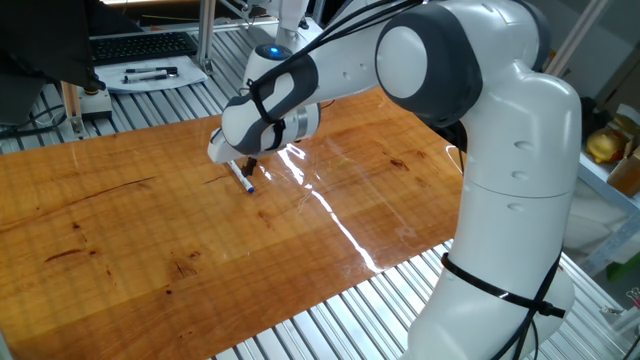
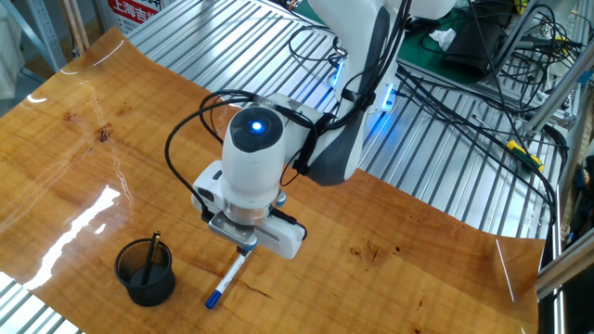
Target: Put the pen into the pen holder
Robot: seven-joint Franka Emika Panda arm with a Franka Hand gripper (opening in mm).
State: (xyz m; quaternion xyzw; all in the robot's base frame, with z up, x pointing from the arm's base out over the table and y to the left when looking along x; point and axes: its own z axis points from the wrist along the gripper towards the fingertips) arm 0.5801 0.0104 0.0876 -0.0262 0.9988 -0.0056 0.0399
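In one fixed view the gripper (image 1: 246, 166) sits low over the pen (image 1: 245, 181), which lies flat on the table (image 1: 120, 220); only the pen's lower end shows, and whether the jaws are apart or closed on it cannot be told. The holder is out of this view. In the other fixed view the gripper (image 2: 243, 249) covers the pen's (image 2: 226, 278) upper end, with the holder (image 2: 146, 271) just beside its blue tip. A good grasp would straddle the barrel squarely, close gently, then lift clear before tilting it upright over the holder.
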